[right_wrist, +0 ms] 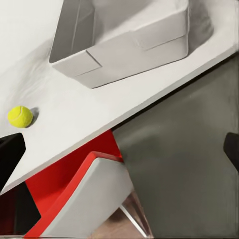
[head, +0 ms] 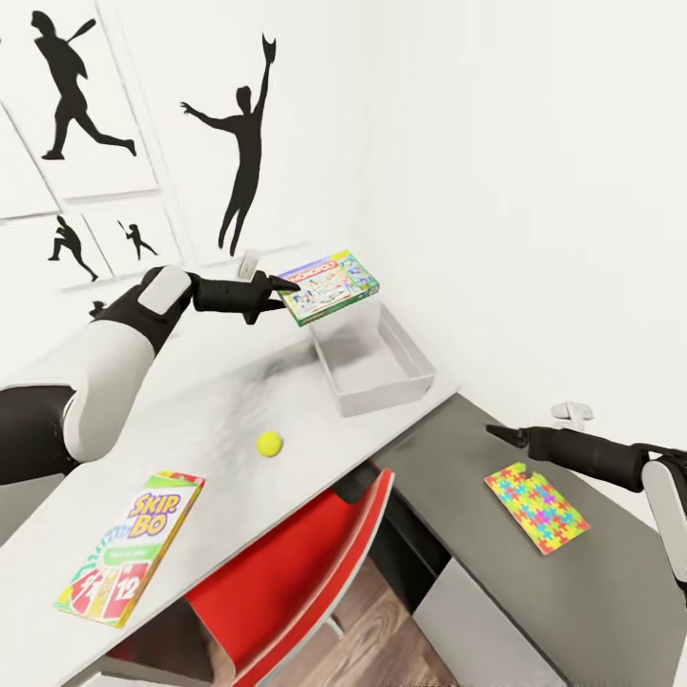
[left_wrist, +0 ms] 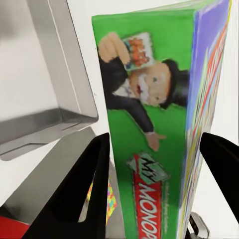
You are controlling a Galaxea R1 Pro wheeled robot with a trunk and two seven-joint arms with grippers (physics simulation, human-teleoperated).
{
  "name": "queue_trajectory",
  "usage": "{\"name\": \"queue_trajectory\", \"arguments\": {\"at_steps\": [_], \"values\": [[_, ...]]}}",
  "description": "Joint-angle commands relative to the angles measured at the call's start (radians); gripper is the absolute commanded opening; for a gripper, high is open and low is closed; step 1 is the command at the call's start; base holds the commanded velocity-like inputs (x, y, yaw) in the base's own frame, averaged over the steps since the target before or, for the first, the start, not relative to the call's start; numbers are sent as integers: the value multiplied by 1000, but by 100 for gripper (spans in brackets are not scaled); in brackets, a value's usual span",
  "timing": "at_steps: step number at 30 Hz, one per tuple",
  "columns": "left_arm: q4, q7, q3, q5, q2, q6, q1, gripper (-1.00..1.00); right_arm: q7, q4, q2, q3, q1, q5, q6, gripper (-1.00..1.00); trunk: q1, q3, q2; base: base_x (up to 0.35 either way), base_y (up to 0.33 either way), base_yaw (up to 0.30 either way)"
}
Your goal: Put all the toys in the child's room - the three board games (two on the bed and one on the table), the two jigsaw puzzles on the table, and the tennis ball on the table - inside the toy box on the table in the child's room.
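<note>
Nearest the robot, on the white table [head: 191, 401], lay a Skip-Bo box [head: 129, 561], flat, its yellow and red face up, close to the table's front edge. Just beyond it sat one yellow tennis ball [head: 269, 443], alone on bare tabletop, well apart from the box. A red chair [head: 286, 592] stood tucked under the table's edge. Off to the right, on a lower grey surface [head: 572, 611], lay one puzzle [head: 536, 508], a flat card of bright interlocking pieces. The right gripper [head: 496, 431] hovered just beside it, above the grey top, holding nothing; its fingers stood wide apart in the right wrist view.

Farther back stood the toy box [head: 417, 364], a plain grey open tray near the table's far corner by the wall; what could be seen of its inside held nothing. Above its far left rim the left gripper [head: 286, 286] clamped a Monopoly box [head: 329, 286], green-sided with a pale printed lid, held off the table. In the left wrist view the fingers [left_wrist: 79, 189] pressed its two broad faces, the green side with the top-hatted mascot facing the camera.

Counted: two board games, one puzzle, one ball, one toy box. Framed silhouettes [head: 81, 86] of ball players hung on the far wall.
</note>
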Motion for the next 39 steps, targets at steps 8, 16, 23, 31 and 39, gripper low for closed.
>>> {"name": "queue_trajectory", "arguments": {"at_steps": [8,16,23,31,39], "values": [[3,-39,-39,-1,70,2,18,-100,8,0,1,7,-1,6,5,100,1,-2,-2,0,0,-279],[-3,-159,-48,2,154,2,97,-100,9,0,1,8,4,4,5,100,1,-2,-2,0,0,-281],[-45,-250,-50,2,233,2,127,-100,10,0,4,18,8,3,5,100,1,-2,-2,0,0,-281],[-69,-259,-54,-5,274,2,70,-100,10,0,-5,7,12,5,5,100,1,-2,-2,0,0,-281],[-59,-186,-61,-10,280,2,25,-100,7,0,1,14,13,6,5,100,1,-2,-2,0,0,-280]]}}
